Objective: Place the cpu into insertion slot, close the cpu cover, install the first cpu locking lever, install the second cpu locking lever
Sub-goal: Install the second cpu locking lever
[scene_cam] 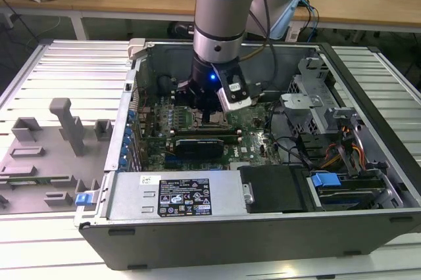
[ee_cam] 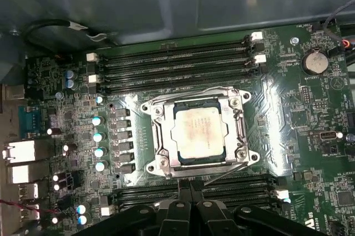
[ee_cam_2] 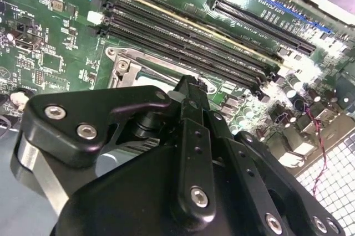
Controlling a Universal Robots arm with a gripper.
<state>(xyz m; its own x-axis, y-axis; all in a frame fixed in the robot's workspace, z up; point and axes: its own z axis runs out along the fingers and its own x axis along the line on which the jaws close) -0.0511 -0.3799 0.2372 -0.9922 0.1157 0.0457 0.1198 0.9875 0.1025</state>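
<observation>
CPU (ee_cam: 198, 132) sits flat in the insertion slot (ee_cam: 164, 165), silver top up, framed by the cpu cover (ee_cam: 239, 131), which lies down around it with the chip showing through its window. So I judge step one done and the cover closed, or very nearly.

Levers: a thin wire rod (ee_cam: 227, 174) runs at a slant off the socket's near corner toward the memory slots (ee_cam: 172, 67). It looks unlatched to me. Whether the other lever is seated I cannot tell. My reading: both lever steps remain, or at least one does.

Hand (ee_cam: 191, 187): in the first wrist view its black fingers (ee_cam: 180, 203) come together side by side with nothing between them, tips just beside the socket's near edge. In the second wrist view the fingertip sits right at the socket frame; contact with the lever is hidden by the hand's own body. In the exterior view the arm (scene_cam: 220, 23) stands straight down into the open computer case (scene_cam: 263, 234), which rests on the slatted bench (scene_cam: 66, 76).

Writing: a white-and-black label (scene_cam: 184, 196) on the power supply carries print and marks, too small for me to make out. Board lettering likewise unreadable.
</observation>
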